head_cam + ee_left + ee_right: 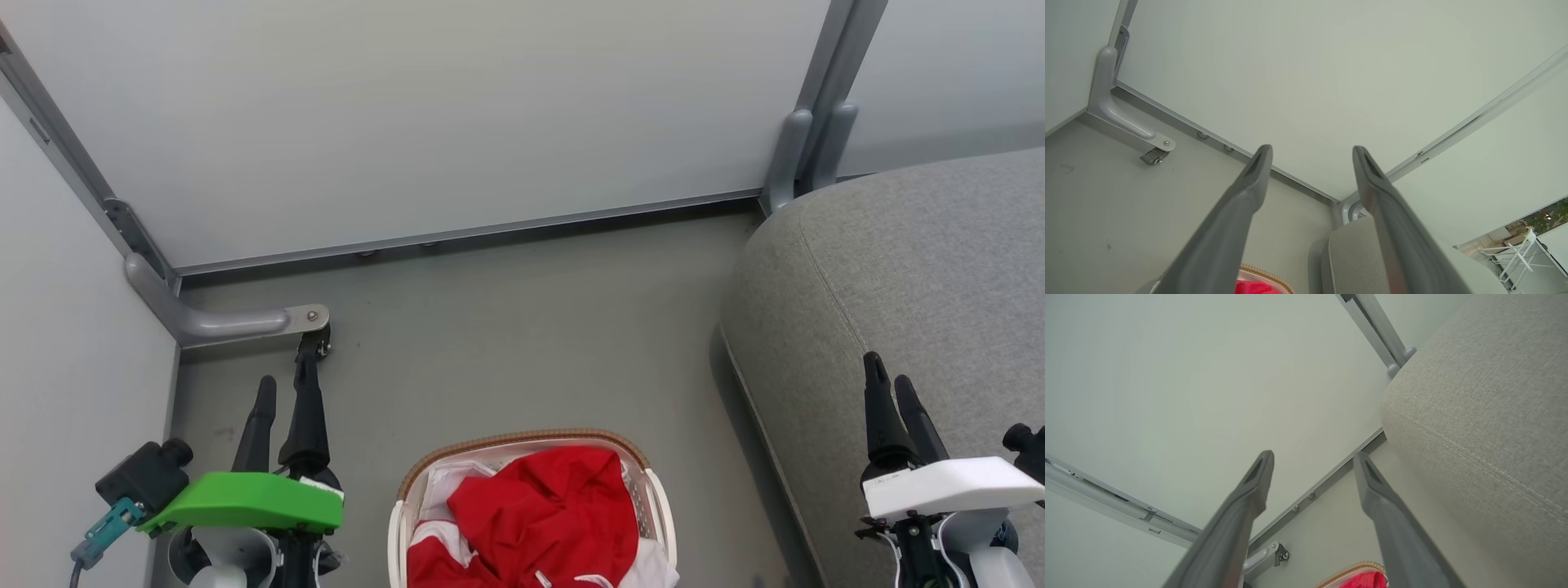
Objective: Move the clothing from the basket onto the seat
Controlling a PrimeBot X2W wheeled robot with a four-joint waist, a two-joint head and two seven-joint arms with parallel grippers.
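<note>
The red clothing (545, 514) with white hem panels lies bunched inside the white basket (658, 498), which stands on the grey floor at the bottom middle of the head view. A sliver of red clothing (1255, 288) shows at the bottom of the left wrist view, and red clothing (1365, 580) shows in the right wrist view too. The grey seat (922, 286) fills the right side. My left gripper (286, 376) hangs open left of the basket, nothing between its fingers. My right gripper (888, 371) is open over the seat's near edge, holding nothing.
Pale partition walls (424, 114) close off the back and left. A grey metal foot with a caster (314, 331) juts onto the floor just beyond my left fingertips. Another partition post (804, 147) stands at the seat's far corner. Bare floor (522, 343) lies between basket and wall.
</note>
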